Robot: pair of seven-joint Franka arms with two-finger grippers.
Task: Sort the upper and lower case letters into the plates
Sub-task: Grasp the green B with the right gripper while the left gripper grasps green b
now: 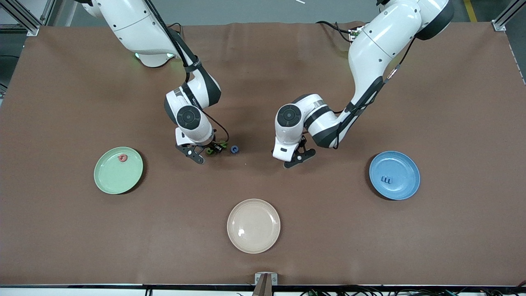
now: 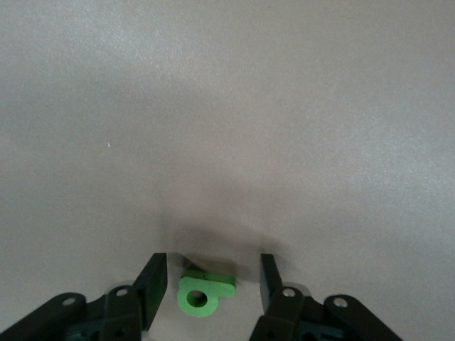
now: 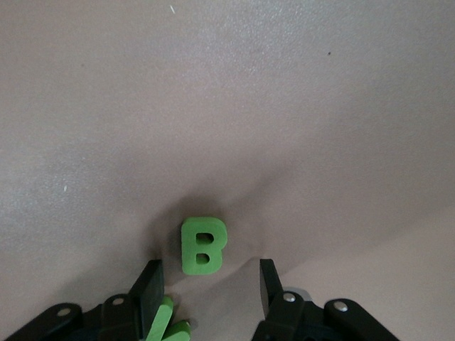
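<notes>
My left gripper [image 1: 296,159] is open and low over the mid-table. In the left wrist view a green letter with a round hole [image 2: 205,291] lies flat between its fingers [image 2: 212,280], touching neither. My right gripper [image 1: 205,151] is open and low. In the right wrist view [image 3: 206,284] a green B [image 3: 202,245] lies just ahead of its fingertips, and another green letter [image 3: 167,323] lies against one finger. Green letters [image 1: 215,148] show by it in the front view. A blue letter [image 1: 234,149] lies beside them. The pale green plate [image 1: 111,181] holds a red letter [image 1: 122,158]. The blue plate [image 1: 404,166] holds a blue letter [image 1: 386,179].
A cream plate [image 1: 253,236] stands nearest the front camera, mid-table, with nothing in it. The pale green plate is toward the right arm's end and the blue plate toward the left arm's end. Brown cloth covers the table.
</notes>
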